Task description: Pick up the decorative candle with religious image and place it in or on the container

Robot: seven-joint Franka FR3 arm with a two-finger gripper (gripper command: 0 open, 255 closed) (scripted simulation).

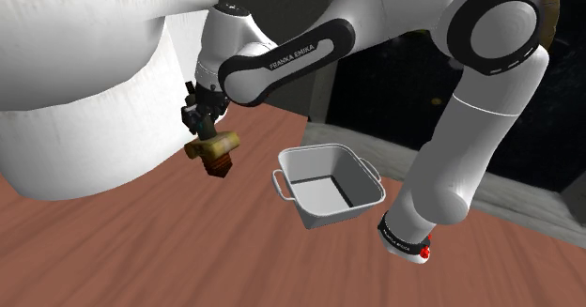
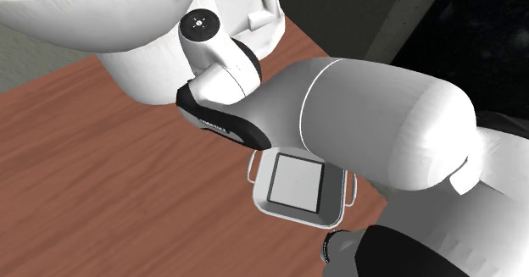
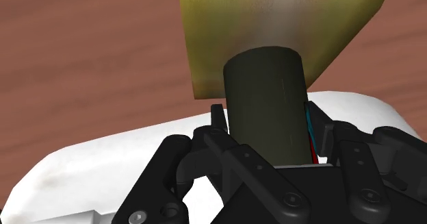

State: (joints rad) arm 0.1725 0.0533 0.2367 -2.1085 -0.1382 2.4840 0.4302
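White rounded fixture at shoulder view's left. Just right of it, gripper pointing down, fingers clamped on tan-and-dark candle, held clear of the wood, probably for carrying. Further right, grey handled container, open-topped, empty, ready to receive. Reddish-brown wood surface beneath; black area far right.

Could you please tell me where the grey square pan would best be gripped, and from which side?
Probably a thin side wall at the rim of the pan, from straight above: it sits upright and open-topped, so one finger fits inside, one outside. Its loop handles hug the ends, a harder catch. The gripper is shut on the candle now.
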